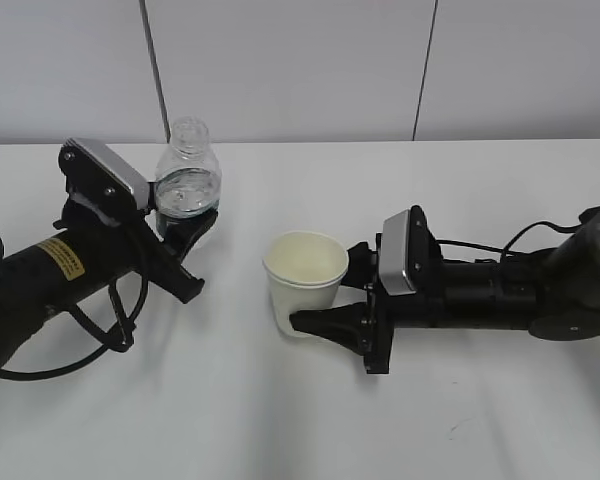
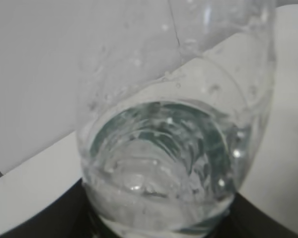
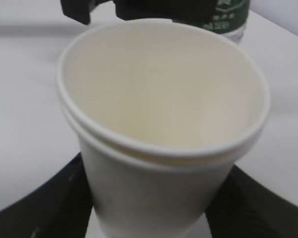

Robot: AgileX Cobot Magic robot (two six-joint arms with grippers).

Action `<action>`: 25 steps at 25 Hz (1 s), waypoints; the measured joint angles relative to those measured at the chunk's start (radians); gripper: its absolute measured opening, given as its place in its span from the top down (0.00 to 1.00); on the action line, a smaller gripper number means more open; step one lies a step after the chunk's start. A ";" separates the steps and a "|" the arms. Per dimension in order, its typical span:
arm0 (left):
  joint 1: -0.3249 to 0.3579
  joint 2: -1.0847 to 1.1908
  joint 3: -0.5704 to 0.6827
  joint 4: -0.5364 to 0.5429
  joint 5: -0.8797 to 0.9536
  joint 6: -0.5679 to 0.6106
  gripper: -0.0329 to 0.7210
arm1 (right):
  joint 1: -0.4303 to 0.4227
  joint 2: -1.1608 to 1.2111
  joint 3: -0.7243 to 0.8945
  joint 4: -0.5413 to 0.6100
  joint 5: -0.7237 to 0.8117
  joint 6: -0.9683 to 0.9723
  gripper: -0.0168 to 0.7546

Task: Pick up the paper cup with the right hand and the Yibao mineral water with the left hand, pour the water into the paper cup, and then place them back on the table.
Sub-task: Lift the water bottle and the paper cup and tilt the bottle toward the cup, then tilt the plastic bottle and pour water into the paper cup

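Two arms low over table (image 1: 280, 420): left hand (image 1: 185, 222) fingers clamp Yibao mineral water (image 1: 188, 178) (uncapped); right hand (image 1: 330, 290) fingers clamp paper cup (image 1: 305, 280).

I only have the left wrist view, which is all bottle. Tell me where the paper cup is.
Observer: The paper cup is held in the right gripper, right of the Yibao mineral water in the exterior view, with bare table between them.
Operator: Report the right gripper.
Observer: The right gripper has a finger on each side of the cup.
Operator: Check inside the cup.
Observer: The right wrist view shows its cream inside with no water visible.
Operator: Confirm the bottle cap.
Observer: No cap shows on the bottle's neck; the left gripper holds the bottle low, around the label.
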 joint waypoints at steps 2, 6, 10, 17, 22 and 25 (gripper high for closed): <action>0.000 -0.003 0.001 -0.017 0.000 0.054 0.49 | 0.019 0.000 -0.015 -0.004 0.000 0.017 0.38; 0.000 -0.005 0.003 -0.053 0.001 0.146 0.49 | 0.056 0.000 -0.044 -0.012 0.000 0.046 0.38; 0.000 -0.005 0.004 -0.083 0.001 0.233 0.49 | 0.075 0.000 -0.073 -0.026 0.000 0.096 0.38; 0.000 -0.005 0.006 -0.108 0.001 0.356 0.49 | 0.077 0.000 -0.091 -0.037 0.002 0.117 0.38; 0.000 -0.005 0.006 -0.108 0.001 0.454 0.49 | 0.077 0.000 -0.091 -0.042 0.024 0.127 0.38; 0.000 -0.005 0.006 -0.108 0.001 0.505 0.49 | 0.079 0.000 -0.091 -0.042 0.035 0.138 0.38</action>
